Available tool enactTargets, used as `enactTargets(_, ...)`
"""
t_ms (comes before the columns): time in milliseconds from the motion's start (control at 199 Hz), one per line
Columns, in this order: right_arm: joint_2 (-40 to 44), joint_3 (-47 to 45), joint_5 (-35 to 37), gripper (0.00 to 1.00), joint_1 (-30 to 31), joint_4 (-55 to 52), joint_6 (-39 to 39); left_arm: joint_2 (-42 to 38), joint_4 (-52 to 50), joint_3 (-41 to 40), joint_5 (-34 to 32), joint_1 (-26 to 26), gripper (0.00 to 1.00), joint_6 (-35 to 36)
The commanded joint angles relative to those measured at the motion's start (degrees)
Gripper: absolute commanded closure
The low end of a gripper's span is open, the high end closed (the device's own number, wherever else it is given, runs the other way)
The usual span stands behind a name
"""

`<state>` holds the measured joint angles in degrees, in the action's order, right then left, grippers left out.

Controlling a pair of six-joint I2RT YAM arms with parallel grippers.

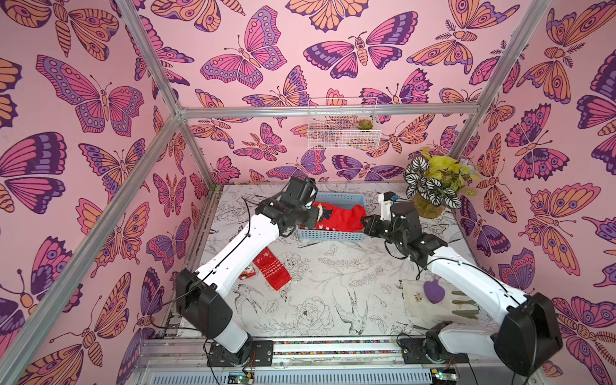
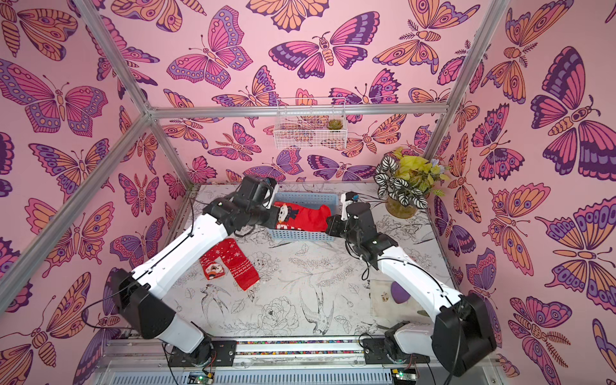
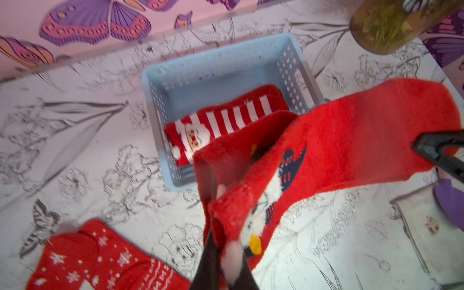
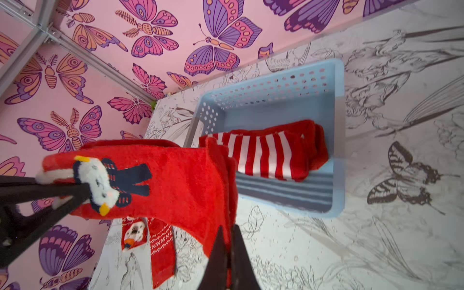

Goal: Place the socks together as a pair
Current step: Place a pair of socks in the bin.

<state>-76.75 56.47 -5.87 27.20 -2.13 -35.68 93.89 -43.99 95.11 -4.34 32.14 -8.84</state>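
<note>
A plain red sock with a penguin cuff (image 1: 340,216) (image 2: 306,216) hangs stretched between both grippers over the blue basket (image 1: 333,236) (image 2: 300,236). A second red layer lies behind it (image 3: 238,150). My left gripper (image 3: 227,241) (image 1: 315,213) is shut on the cuff end. The right gripper (image 4: 228,231) (image 1: 365,221) is shut on the toe end. Red-white striped socks (image 3: 233,118) (image 4: 266,155) lie inside the basket. Snowflake socks (image 1: 273,270) (image 2: 233,263) lie flat on the table at the left.
A potted plant (image 1: 430,186) stands at the back right corner. A pale cloth with a purple object (image 1: 433,291) lies under the right arm. A white wire basket (image 1: 343,123) hangs on the back wall.
</note>
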Motion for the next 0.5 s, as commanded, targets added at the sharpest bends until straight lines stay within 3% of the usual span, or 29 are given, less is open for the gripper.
enactTargets(0, -5.63, 4.91, 3.18, 1.00, -0.09, -0.82, 1.95, 6.61, -6.22, 6.14, -1.56, -1.82, 1.00, 6.09)
enactTargets(201, -18.29, 13.37, 3.87, 1.00, -1.79, -5.43, 3.31, 17.24, -8.14, 11.08, -7.17, -2.89, 1.00, 8.06)
enactTargets(497, -28.52, 20.71, 3.41, 1.00, -3.02, -8.65, 5.50, 28.59, -9.29, 18.54, -12.18, -3.66, 1.00, 8.89)
